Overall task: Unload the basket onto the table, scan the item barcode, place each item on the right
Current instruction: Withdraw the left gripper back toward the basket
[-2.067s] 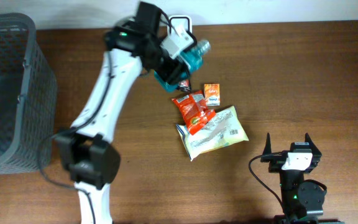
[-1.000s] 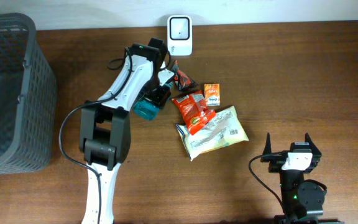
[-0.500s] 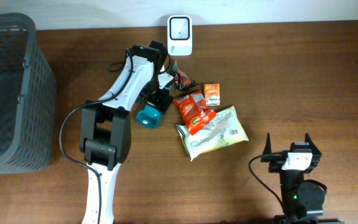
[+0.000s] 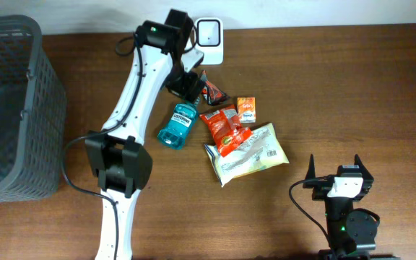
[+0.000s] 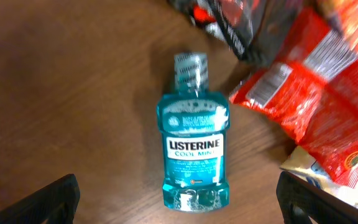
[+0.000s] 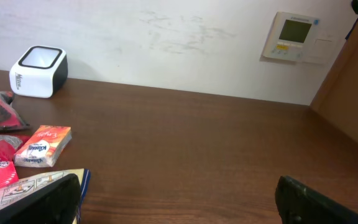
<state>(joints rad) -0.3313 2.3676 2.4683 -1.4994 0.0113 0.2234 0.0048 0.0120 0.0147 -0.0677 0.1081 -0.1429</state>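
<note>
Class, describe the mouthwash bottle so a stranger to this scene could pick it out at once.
Find the white scanner at the far edge of the brown table, then the cluster of snack packets in front of it. The mouthwash bottle lies flat just left of them, the only teal bottle among red, orange and pale packets.

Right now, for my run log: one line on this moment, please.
left gripper: open, empty | Listerine bottle: lying on table below it | right gripper: open, empty
</note>
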